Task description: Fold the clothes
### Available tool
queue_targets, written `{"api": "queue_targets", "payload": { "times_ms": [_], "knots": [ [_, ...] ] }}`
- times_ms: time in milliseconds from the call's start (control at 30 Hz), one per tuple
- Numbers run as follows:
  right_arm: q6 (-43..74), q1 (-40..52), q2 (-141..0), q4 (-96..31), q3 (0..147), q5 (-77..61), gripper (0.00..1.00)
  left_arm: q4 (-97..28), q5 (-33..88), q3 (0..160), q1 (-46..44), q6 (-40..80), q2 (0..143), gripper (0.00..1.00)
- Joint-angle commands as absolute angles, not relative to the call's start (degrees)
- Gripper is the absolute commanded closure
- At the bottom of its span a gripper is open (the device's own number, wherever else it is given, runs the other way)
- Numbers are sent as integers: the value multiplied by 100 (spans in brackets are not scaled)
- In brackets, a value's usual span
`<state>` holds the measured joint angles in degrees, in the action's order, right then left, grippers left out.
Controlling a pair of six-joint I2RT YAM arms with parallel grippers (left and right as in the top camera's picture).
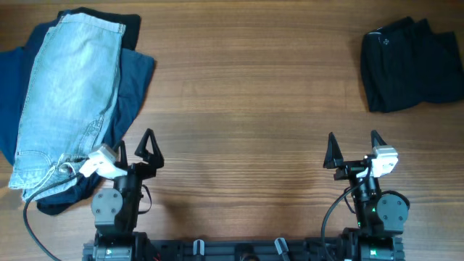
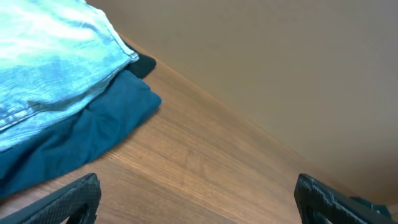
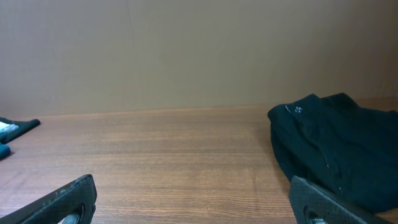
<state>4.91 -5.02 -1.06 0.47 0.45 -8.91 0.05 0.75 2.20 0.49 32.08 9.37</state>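
Note:
The black shorts (image 1: 409, 64) lie in a folded bundle at the table's far right; they also show at the right of the right wrist view (image 3: 339, 146). No pale lining shows. My left gripper (image 1: 136, 150) is open and empty near the front edge, left of centre; its fingertips frame bare wood in the left wrist view (image 2: 198, 199). My right gripper (image 1: 354, 150) is open and empty near the front edge at the right, well short of the shorts; it shows in its own view (image 3: 193, 199).
Light-wash denim shorts (image 1: 69, 94) lie on navy blue garments (image 1: 134, 83) at the far left, close to my left arm; they show in the left wrist view too: denim (image 2: 50, 56), navy (image 2: 87, 134). Wooden table (image 1: 246, 94) between piles.

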Motion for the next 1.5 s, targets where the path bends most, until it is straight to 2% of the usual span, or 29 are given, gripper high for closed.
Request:
{"api": "queue_targets", "payload": {
  "times_ms": [0, 233, 500, 633, 967, 1167, 1467],
  "knots": [
    [486, -499, -80, 64, 30, -829, 0, -183, -91, 180, 86, 3240, 589, 0],
    [486, -499, -80, 67, 30, -829, 0, -692, -268, 180, 84, 3238, 12, 0],
    [489, -499, -80, 64, 30, -829, 0, -696, -386, 172, 86, 3151, 12, 0],
    [484, -499, -80, 64, 30, -829, 0, -735, 64, 172, 86, 2443, 12, 0],
    [489, -499, -80, 64, 30, -829, 0, -733, 58, 172, 86, 2414, 12, 0],
    [484, -499, -80, 67, 30, -829, 0, -735, 56, 172, 89, 1223, 12, 0],
    [486, -499, -80, 67, 30, -829, 0, -716, 121, 172, 86, 1240, 349, 0]
  ]
}}
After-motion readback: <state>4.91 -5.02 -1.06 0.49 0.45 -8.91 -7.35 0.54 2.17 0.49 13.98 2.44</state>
